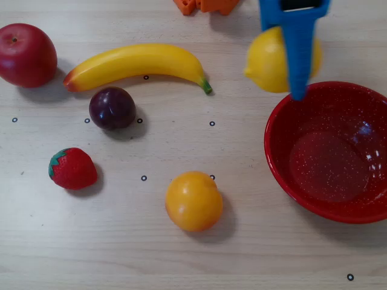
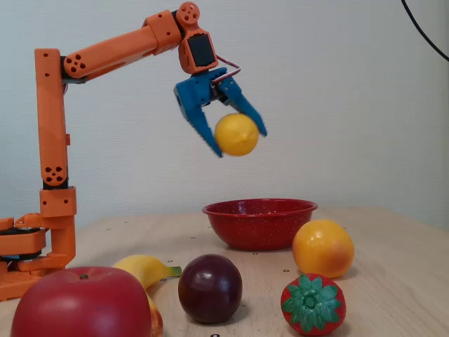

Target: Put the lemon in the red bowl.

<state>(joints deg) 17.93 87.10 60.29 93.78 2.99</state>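
My blue gripper (image 2: 238,140) is shut on the pale yellow lemon (image 2: 236,134), high in the air above the red bowl (image 2: 259,222) in the fixed view. In the overhead view the lemon (image 1: 268,60) hangs at the top, just over the far-left rim of the wide speckled red bowl (image 1: 284,130), with one blue finger (image 1: 297,54) crossing it and the gripper (image 1: 295,90) reaching to the rim. The bowl holds nothing.
On the wooden table lie a banana (image 1: 136,62), a red apple (image 1: 25,54), a dark plum (image 1: 112,107), a strawberry (image 1: 72,168) and an orange fruit (image 1: 193,200). The orange arm base (image 2: 42,232) stands at the left of the fixed view.
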